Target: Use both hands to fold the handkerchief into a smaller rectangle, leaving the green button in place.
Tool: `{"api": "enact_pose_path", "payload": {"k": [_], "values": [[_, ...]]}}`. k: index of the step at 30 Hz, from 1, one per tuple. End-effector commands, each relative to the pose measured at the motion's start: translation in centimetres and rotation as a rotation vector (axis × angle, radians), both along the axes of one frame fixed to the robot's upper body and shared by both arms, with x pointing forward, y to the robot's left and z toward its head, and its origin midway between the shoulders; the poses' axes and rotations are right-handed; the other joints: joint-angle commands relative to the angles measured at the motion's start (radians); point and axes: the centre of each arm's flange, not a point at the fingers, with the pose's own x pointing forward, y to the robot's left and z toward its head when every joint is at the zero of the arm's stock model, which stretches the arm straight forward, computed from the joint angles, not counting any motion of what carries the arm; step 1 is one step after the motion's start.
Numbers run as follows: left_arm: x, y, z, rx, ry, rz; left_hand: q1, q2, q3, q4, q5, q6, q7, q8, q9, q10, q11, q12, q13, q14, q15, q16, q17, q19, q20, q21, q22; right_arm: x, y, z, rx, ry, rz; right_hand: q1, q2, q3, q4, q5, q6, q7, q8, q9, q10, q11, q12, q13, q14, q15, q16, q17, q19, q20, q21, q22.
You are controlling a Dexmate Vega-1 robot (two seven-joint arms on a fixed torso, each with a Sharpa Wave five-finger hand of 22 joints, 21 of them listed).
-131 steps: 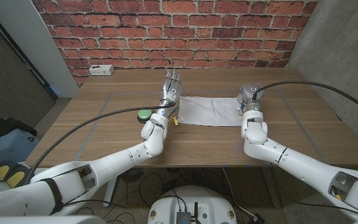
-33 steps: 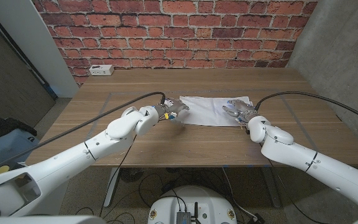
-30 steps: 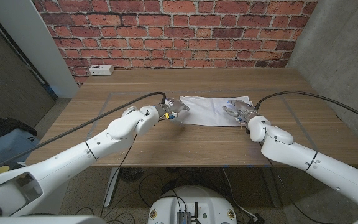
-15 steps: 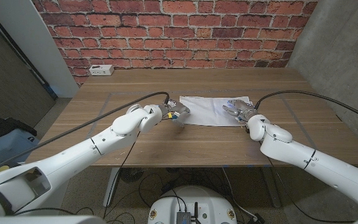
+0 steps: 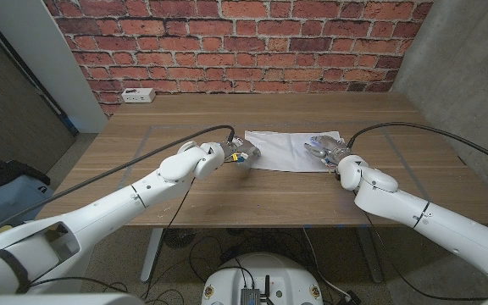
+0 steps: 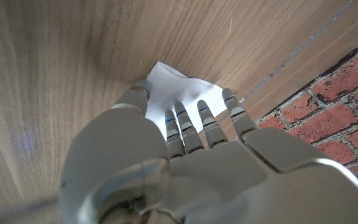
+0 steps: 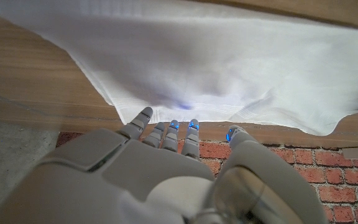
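The handkerchief (image 5: 288, 149) already lies as a narrow strip on the bench (image 5: 142, 182). The left hand (image 5: 242, 153) and right hand (image 5: 322, 150) sit at its ends; whether either grips it, I cannot tell. A further fold seems left.

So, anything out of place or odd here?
One thing: the task names a green button, but none is visible on the table. The handkerchief lies flat as a long strip between the left hand and right hand.

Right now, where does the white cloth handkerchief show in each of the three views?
Head view: white cloth handkerchief lies mid-table between the left hand and right hand.
Left wrist view: handkerchief corner at the fingertips.
Right wrist view: handkerchief spans the picture beyond the fingers.
Shared landmark: the wooden table.
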Motion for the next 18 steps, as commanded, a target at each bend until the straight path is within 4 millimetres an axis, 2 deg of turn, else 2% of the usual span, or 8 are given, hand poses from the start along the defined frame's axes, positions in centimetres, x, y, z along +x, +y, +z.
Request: {"api": "enact_pose_path", "payload": {"k": [1,4,7,8,9,11,15,18], "values": [[1.43,-0.72,-1.17,0.003,0.035,-0.016,0.042,0.014,0.018,0.002,-0.018,0.052,-0.006,0.007,0.005,0.046,0.001,0.012,0.004,0.067,-0.09,0.015,0.005,0.029,-0.008,0.013,0.007,0.18,-0.2,0.07,-0.003,0.006,-0.003,-0.003,0.006,0.003,-0.003,-0.002,0.014,0.003,0.006,0.001,0.011,0.0,0.006,0.0,0.004,-0.031,0.003,0.001,0.001,0.006,-0.003,0.002],[1.86,-1.03,-1.55,-0.004,0.055,-0.023,0.107,0.082,0.06,0.004,-0.057,0.172,-0.004,0.029,0.007,0.131,0.005,0.021,0.005,0.15,-0.113,0.017,0.003,0.055,-0.012,0.028,0.012,0.23,-0.25,0.15,-0.003,0.008,-0.002,-0.004,0.006,0.004,-0.003,-0.002,0.015,0.002,0.006,0.001,0.012,0.001,0.006,0.0,0.005,-0.03,0.004,0.001,0.001,0.007,-0.004,0.002],[2.03,-1.19,-1.75,-0.006,0.043,-0.028,0.14,0.115,0.095,0.005,-0.072,0.312,-0.001,0.053,0.01,0.263,0.006,0.045,0.006,0.188,-0.12,-0.005,-0.002,0.073,-0.017,0.043,0.017,0.27,-0.23,0.16,-0.001,0.011,0.001,-0.004,0.006,0.004,-0.003,-0.002,0.016,0.002,0.006,0.001,0.012,0.003,0.006,0.0,0.005,-0.03,0.004,0.0,0.001,0.007,-0.005,0.002],[2.01,-1.21,-1.8,-0.005,0.031,-0.032,0.148,0.128,0.109,0.007,-0.071,0.353,0.006,0.06,0.01,0.306,-0.004,0.054,0.006,0.204,-0.128,-0.009,-0.002,0.076,-0.02,0.048,0.018,0.29,-0.2,0.13,-0.004,0.013,0.002,-0.004,0.006,0.004,-0.003,-0.002,0.016,0.002,0.006,0.001,0.013,0.003,0.006,0.0,0.005,-0.03,0.004,0.0,0.002,0.007,-0.005,0.002],[1.98,-1.23,-1.83,-0.007,0.018,-0.035,0.152,0.135,0.121,0.01,-0.07,0.395,0.007,0.067,0.011,0.35,0.005,0.063,0.007,0.212,-0.129,-0.015,-0.003,0.081,-0.023,0.054,0.019,0.32,-0.17,0.1,-0.007,0.016,0.0,-0.004,0.006,0.004,-0.004,-0.002,0.017,0.003,0.006,0.001,0.014,0.003,0.006,0.0,0.005,-0.029,0.004,0.0,0.003,0.008,-0.005,0.002],[1.88,-1.21,-1.86,-0.011,-0.014,-0.047,0.156,0.146,0.144,0.016,-0.071,0.492,0.014,0.087,0.014,0.439,-0.003,0.08,0.008,0.236,-0.139,-0.02,-0.004,0.089,-0.035,0.066,0.022,0.37,-0.14,0.02,-0.009,0.024,0.002,-0.004,0.006,0.005,-0.004,-0.002,0.02,0.003,0.007,0.001,0.014,0.003,0.006,0.0,0.007,-0.029,0.005,-0.001,0.006,0.01,-0.004,0.002],[1.49,-0.97,-1.86,0.001,-0.113,-0.064,0.16,0.156,0.17,0.022,-0.071,0.555,0.014,0.097,0.017,0.492,0.0,0.085,0.01,0.249,-0.146,-0.026,-0.004,0.094,-0.038,0.076,0.025,0.39,-0.05,-0.03,-0.021,0.033,0.001,-0.005,0.005,0.006,-0.004,-0.002,0.035,0.006,0.011,0.001,0.021,0.004,0.009,0.0,0.013,-0.031,0.007,-0.002,0.014,0.011,-0.003,0.002],[1.16,-0.91,-1.61,0.013,-0.183,-0.08,0.158,0.156,0.182,0.026,-0.071,0.579,0.0,0.101,0.019,0.513,0.003,0.085,0.012,0.254,-0.151,-0.028,-0.004,0.095,-0.039,0.081,0.025,0.38,0.04,-0.06,-0.029,0.037,0.002,-0.005,0.004,0.008,-0.005,-0.002,0.044,0.01,0.014,0.001,0.03,0.008,0.012,0.0,0.024,-0.032,0.01,-0.004,0.018,0.014,-0.004,0.002]]}}
